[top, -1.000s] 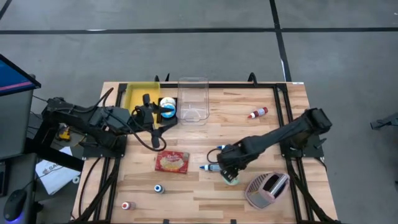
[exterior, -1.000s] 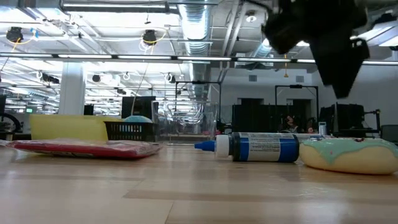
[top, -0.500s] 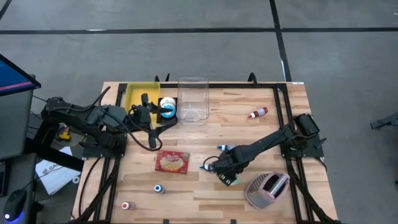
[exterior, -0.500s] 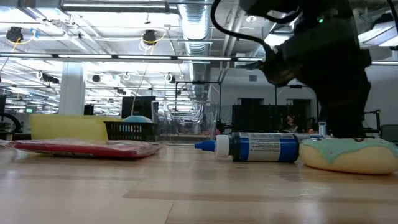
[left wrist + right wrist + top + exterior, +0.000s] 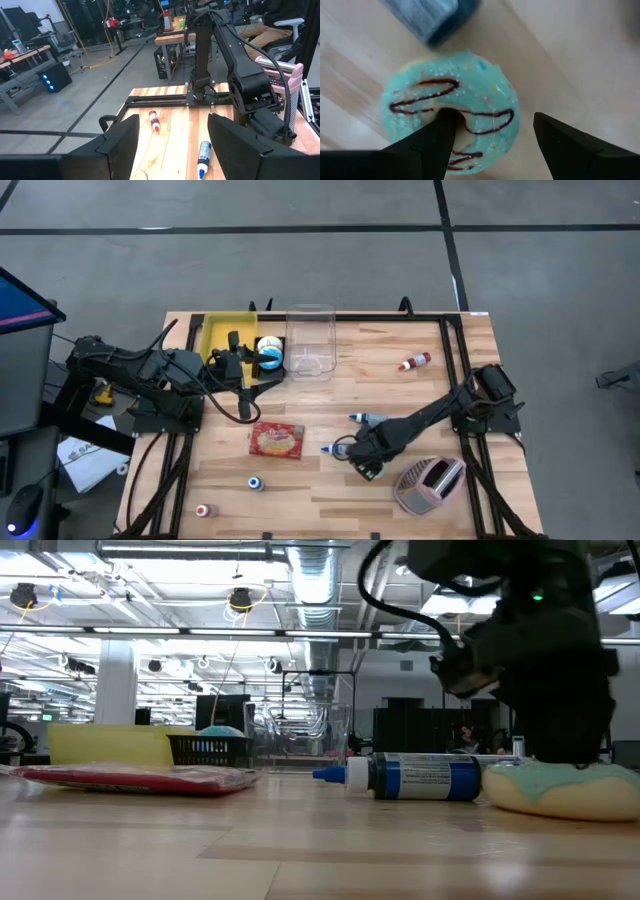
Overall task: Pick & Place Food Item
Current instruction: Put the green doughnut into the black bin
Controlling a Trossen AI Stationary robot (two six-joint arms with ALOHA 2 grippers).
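Teal icing with dark squiggles fills my right wrist view: the doughnut (image 5: 451, 122) lies flat on the wooden table (image 5: 400, 395), with one spread finger over its hole and the other off its far edge. I see my right gripper (image 5: 367, 465) down over it with jaws wide, nothing yet pinched. From above, the arm hides the doughnut almost completely. In the low view it sits just beside the blue bottle (image 5: 412, 778), its top edge lost behind the dark gripper body. My left gripper (image 5: 246, 357) waits near the yellow bin (image 5: 222, 331), fingers apart and holding nothing. A red packet (image 5: 277, 440) lies between the arms. The clear container (image 5: 311, 340) is hard to read against the wood.
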